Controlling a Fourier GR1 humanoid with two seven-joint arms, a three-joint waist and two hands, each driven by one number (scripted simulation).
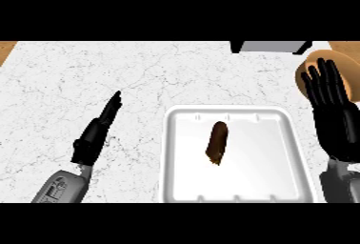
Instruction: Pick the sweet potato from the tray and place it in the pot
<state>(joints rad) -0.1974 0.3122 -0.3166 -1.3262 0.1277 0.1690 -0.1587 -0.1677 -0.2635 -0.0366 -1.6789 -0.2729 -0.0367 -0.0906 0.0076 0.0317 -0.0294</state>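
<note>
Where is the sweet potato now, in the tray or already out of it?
In the tray. The sweet potato lies inside the white tray, and neither hand touches it.

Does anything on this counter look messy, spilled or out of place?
Nothing stands out. The sweet potato lies whole in the white tray, which sits square on the counter. Both robot hands, left and right, are open and hold nothing.

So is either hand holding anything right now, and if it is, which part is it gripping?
Nothing is held. The left hand and right hand are both open, and the sweet potato lies untouched in the tray.
</note>
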